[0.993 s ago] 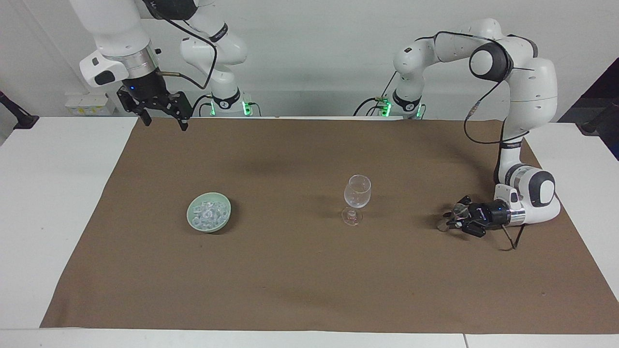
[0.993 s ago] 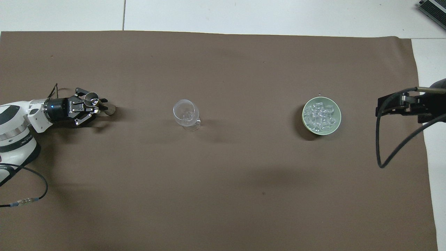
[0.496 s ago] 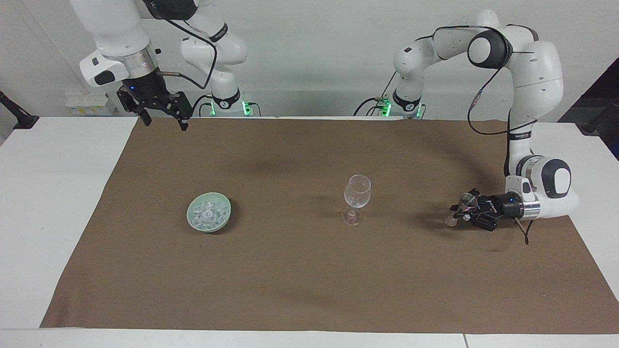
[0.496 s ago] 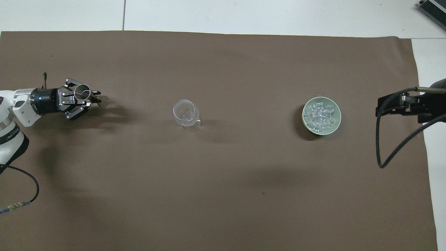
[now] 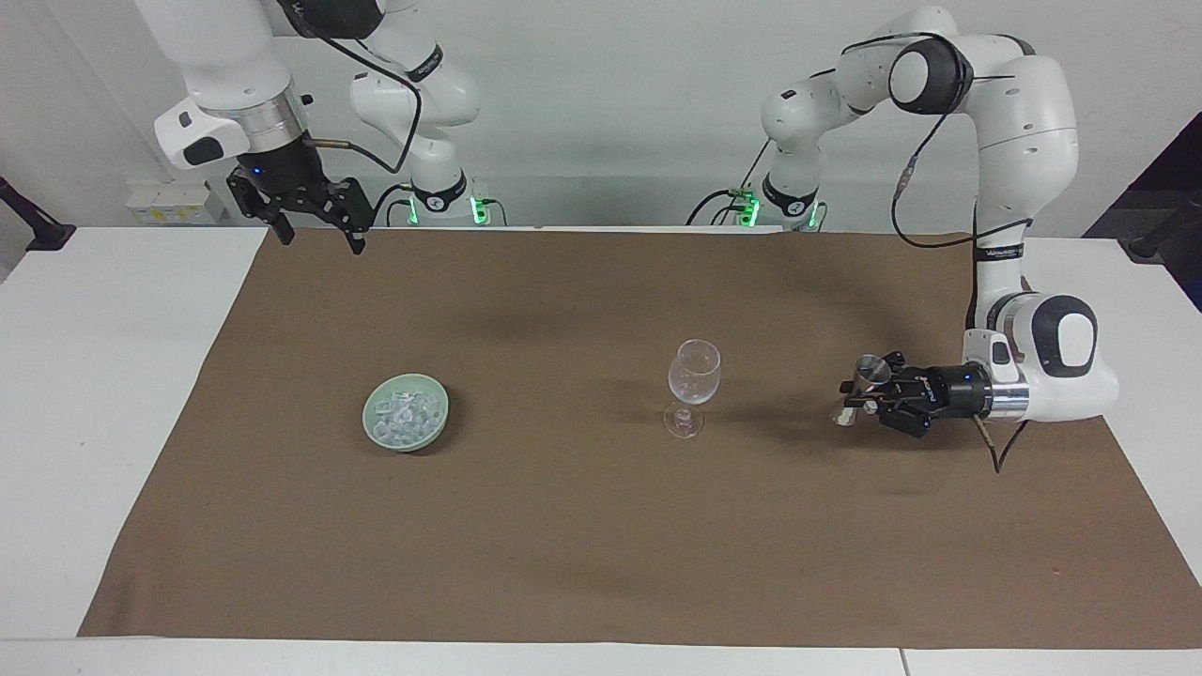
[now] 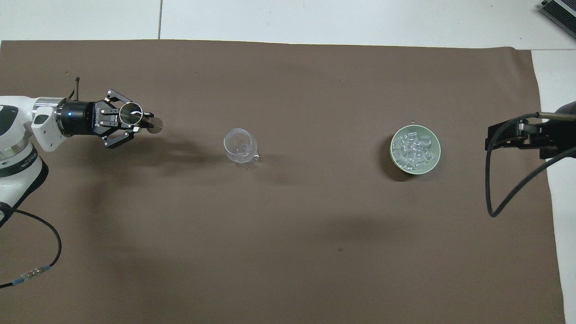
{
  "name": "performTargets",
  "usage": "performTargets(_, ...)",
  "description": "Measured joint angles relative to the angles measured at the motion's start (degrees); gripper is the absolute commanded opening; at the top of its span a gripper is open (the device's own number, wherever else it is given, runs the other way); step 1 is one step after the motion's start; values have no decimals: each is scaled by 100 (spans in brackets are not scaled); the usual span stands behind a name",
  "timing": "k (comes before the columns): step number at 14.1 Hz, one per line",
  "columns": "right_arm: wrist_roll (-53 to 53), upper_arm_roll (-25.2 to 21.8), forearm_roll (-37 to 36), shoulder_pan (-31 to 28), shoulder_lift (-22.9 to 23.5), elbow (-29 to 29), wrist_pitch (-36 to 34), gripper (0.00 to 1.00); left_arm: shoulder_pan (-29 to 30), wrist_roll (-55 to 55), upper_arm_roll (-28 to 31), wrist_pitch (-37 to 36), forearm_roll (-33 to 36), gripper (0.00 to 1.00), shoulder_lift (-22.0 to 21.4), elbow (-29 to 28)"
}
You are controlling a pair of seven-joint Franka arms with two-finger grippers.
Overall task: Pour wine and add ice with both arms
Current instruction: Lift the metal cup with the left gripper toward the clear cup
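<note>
Left claw (image 5: 866, 394), clenched on a small stemmed cup (image 6: 131, 113), has lifted off the brown cloth (image 5: 582, 526) and moved toward the wine glass (image 5: 694, 371) since a second ago; it now hangs over cloth at the left arm's end, well apart from the glass, so the pour looks about to start, not yet begun. Right claw (image 5: 315, 221) waits, spread and empty, high over the cloth edge by its base. Ice (image 6: 415, 147) sits untouched in the green bowl (image 5: 432, 427), toward the right arm's end of the table (image 5: 113, 394), so adding ice comes later.
</note>
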State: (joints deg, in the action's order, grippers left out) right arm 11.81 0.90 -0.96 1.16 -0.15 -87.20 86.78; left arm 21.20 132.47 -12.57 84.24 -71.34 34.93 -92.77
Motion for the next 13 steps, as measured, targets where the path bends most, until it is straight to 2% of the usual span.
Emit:
performTargets(6,0,0,0,0,0,0,0,100,-605,-47,-5,587,-239,3,-575,-669)
performTargets(13,0,0,0,0,0,0,0,100,-967,-47,-3,1204,-388,0,-1041,-1283)
